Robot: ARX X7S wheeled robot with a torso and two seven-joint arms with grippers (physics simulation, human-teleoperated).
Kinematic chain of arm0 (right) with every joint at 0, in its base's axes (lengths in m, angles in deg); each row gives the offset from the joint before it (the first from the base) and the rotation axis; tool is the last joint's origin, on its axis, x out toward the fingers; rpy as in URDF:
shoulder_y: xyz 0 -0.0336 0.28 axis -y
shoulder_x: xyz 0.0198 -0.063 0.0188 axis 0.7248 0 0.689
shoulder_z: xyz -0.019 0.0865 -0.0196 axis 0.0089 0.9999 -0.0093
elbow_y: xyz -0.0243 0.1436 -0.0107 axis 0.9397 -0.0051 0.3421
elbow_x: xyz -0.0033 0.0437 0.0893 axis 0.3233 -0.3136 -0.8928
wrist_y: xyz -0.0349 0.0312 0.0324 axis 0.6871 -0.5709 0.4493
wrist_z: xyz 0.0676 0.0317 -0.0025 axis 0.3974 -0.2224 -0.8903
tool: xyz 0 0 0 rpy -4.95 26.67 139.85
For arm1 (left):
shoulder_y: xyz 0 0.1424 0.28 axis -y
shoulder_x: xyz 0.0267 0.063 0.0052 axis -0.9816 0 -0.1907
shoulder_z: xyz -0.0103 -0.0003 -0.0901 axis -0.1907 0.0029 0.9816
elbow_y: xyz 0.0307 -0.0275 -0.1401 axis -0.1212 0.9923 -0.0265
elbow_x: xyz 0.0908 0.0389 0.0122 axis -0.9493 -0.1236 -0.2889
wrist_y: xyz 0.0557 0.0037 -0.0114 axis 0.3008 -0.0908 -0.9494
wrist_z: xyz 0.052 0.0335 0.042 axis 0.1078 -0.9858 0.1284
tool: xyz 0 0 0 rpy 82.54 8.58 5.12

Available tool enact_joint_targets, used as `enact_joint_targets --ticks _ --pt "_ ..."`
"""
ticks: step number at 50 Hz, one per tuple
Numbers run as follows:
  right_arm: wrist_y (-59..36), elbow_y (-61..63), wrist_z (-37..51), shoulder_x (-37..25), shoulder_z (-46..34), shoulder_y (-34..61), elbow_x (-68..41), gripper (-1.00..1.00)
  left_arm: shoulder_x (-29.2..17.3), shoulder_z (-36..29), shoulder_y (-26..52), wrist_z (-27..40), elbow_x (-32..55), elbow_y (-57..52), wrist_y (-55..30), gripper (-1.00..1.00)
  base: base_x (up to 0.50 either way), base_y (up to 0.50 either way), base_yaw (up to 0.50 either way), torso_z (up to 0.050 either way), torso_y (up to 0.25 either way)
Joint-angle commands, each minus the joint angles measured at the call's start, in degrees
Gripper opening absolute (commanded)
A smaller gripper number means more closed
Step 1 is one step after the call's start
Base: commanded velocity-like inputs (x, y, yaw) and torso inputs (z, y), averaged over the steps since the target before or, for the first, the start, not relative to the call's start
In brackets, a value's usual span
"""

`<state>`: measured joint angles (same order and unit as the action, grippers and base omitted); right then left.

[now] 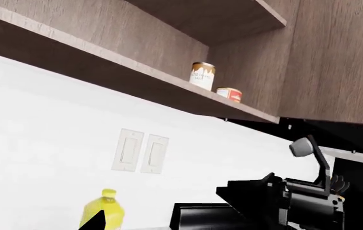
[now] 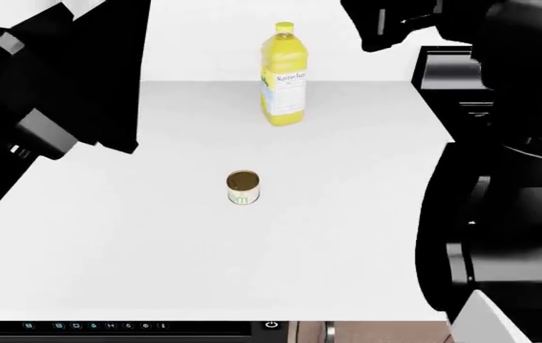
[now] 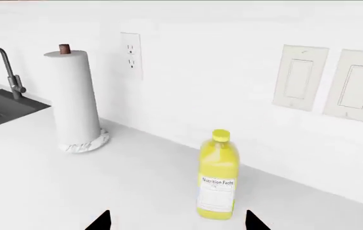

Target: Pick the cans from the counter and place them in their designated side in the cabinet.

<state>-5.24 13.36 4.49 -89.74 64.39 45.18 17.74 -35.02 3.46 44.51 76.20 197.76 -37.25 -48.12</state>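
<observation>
White counter point(image 2: 347, 236) mostly bare: one squat can point(image 2: 242, 187) mid-slab, well apart from the yellow bottle point(image 2: 284, 75) at the back wall, stove edge at right. Only left wrist view shows the cabinet shelf point(image 1: 137, 72), with two cans point(image 1: 202, 75) near its right wall. Right gripper point(image 3: 176, 221) open, empty; left gripper can't tell.

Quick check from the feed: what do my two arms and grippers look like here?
Both arms are glossy black, blocky housings. The left arm carries small grey square panels; the right arm has a white panel low down. Only dark pointed tips of the right gripper show in its own wrist view. No cables visible.
</observation>
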Motion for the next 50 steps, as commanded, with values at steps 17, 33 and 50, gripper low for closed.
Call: enact_joint_targets --ticks 17,33,50 --pt "-0.1 -2.7 -0.6 0.4 -10.0 -8.4 -4.7 1.00 -2.6 2.8 -3.3 -0.6 -0.6 -0.4 0.0 1.00 0.00 0.00 0.00 0.000 0.000" --pt "31.1 -43.0 37.4 0.4 -19.5 9.5 -61.3 1.00 -4.1 4.1 -4.4 -0.7 -1.2 -0.2 0.0 1.00 0.00 0.00 0.00 0.000 0.000" --pt "60.2 -61.3 54.5 0.5 -67.2 12.0 -126.0 1.00 -6.0 5.6 -6.0 0.5 0.1 -1.2 0.4 1.00 0.00 0.00 0.00 0.000 0.000"
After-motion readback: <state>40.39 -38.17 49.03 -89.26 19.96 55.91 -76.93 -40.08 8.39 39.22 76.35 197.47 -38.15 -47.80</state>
